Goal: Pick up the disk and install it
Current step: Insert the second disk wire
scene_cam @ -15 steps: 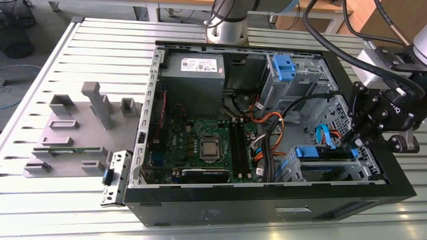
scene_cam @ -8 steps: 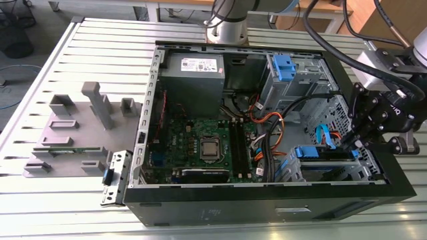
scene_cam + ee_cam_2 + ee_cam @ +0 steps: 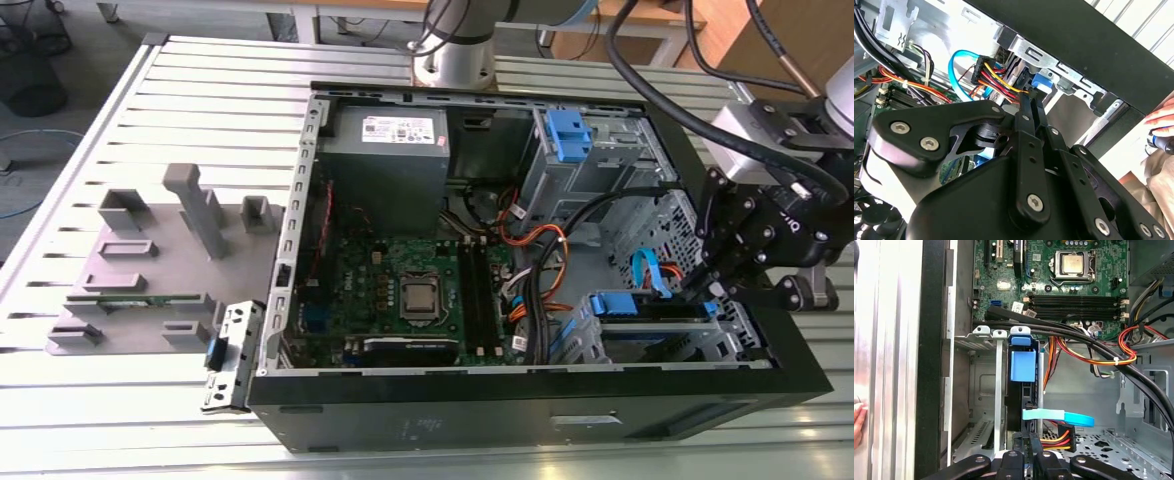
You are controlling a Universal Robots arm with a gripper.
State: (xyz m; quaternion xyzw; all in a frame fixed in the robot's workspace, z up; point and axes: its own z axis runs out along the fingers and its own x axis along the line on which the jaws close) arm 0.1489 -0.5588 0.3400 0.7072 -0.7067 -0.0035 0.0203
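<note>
The disk (image 3: 625, 304) sits edge-up in the lower drive bay of the open computer case (image 3: 534, 390), at the exterior view's right. Its blue plastic rail (image 3: 1022, 365) caps a dark narrow edge between the bay's metal walls in the first wrist view. My gripper (image 3: 691, 295) reaches down into the case right at that bay. Its two thin black fingers (image 3: 1026, 145) lie close together, shut, with the tips (image 3: 1031, 96) against the blue end (image 3: 1043, 84) of the disk. In the first wrist view the gripper (image 3: 1029, 409) meets the disk's near end.
A light-blue flat cable (image 3: 1064, 416) and red-yellow power wires (image 3: 1056, 440) cross just beside the fingers. Thick black cables (image 3: 1079, 335) span the motherboard (image 3: 414, 290). A second blue clip (image 3: 567, 135) sits in the upper cage. A grey fixture (image 3: 147, 270) lies outside. A person's hand (image 3: 1161, 120) is near the case.
</note>
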